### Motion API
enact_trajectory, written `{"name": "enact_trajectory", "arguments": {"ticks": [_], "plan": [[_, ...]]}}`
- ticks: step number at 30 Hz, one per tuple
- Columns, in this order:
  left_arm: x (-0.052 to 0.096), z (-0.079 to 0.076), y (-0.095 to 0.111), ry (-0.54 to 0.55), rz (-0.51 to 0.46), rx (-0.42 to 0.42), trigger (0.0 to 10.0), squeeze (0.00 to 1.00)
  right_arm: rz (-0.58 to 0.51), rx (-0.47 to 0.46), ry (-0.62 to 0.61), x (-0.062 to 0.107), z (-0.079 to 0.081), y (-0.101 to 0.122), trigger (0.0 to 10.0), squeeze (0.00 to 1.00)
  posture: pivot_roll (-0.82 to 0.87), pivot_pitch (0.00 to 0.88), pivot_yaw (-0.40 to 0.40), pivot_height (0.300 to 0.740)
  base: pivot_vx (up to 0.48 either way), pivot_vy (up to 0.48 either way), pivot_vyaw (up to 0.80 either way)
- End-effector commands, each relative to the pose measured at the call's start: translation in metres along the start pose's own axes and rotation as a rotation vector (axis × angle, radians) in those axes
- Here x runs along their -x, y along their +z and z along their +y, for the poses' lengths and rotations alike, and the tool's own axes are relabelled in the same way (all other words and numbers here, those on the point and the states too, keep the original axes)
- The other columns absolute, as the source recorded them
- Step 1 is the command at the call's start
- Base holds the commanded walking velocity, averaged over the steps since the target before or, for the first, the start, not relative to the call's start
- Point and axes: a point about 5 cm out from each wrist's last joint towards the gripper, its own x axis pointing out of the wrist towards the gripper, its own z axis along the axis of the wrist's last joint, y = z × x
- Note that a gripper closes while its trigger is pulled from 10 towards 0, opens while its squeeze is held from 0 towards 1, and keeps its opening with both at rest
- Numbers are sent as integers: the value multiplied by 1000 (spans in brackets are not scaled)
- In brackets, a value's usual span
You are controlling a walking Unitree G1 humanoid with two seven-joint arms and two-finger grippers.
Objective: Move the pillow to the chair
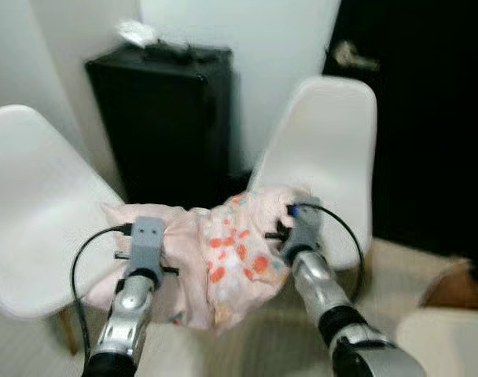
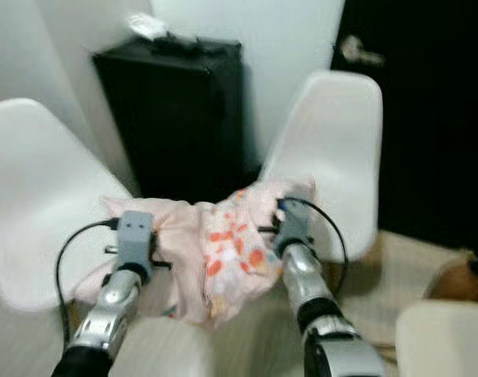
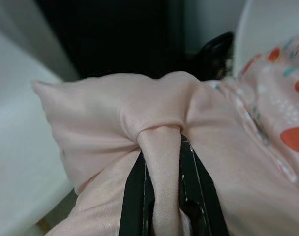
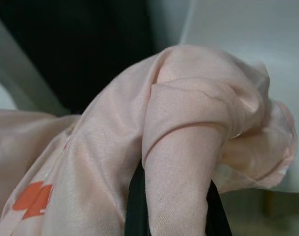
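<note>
We hold the pink pillow (image 1: 223,251) aloft, left gripper (image 3: 162,196) and right gripper (image 4: 174,196) each clamped on fabric folds; white chairs (image 1: 329,149) flank a black cabinet (image 1: 172,118).

Soft motion blur is seen across both eye views; edges of the white chair (image 1: 333,149) and the black cabinet (image 1: 172,118) are smeared. Even, diffuse indoor light is cast, with no hard shadows. The right side of the frame is lost in deep black. In the wrist views the pink pillow (image 3: 139,113) is rendered fairly sharp and gently lit, while the backgrounds are left dark and defocused.
</note>
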Motion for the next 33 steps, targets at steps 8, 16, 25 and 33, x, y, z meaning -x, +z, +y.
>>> {"name": "enact_trajectory", "arguments": {"ticks": [8, 16, 25, 33], "plan": [[-4, -9, 14, -44, -71, -1, 10000, 0, -28, 22, 49, -4, 9, 10, 10000, 0, 23, 0, -2, 740, 0, 0, -800], [-4, -9, 15, -37, -78, 1, 10000, 0, -29, 15, 51, -5, 9, 10, 10000, 0, 23, 0, -3, 740, 0, 0, -800], [-4, -7, 16, -34, -91, 23, 10000, 24, -34, 16, 51, -5, 9, 11, 10000, 0, 24, 0, -4, 740, 136, 0, -89], [-4, -6, 16, -32, -94, 26, 10000, 35, -34, 19, 53, -5, 9, 11, 10000, 0, 24, 0, -3, 740, 354, 0, 0]]}}
